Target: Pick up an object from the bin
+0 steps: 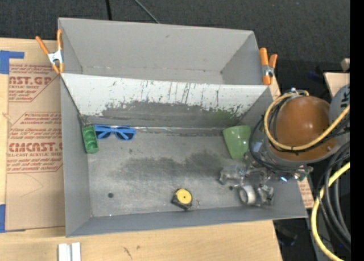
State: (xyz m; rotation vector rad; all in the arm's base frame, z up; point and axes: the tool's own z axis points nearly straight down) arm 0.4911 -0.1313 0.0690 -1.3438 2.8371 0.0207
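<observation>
My gripper (pixel 245 182) is low in the bin's front right corner, close to the floor. Just behind it, a light green plastic cup (pixel 237 140) leans against the right wall, apart from the gripper. A small yellow and black tape measure (pixel 182 198) lies on the floor to the gripper's left, near the front wall.
Blue sunglasses (pixel 115 133) lie at the back left of the floor, with a small green block (pixel 90 139) next to them against the left wall. The arm's orange dome and yellow cables hang over the bin's right rim.
</observation>
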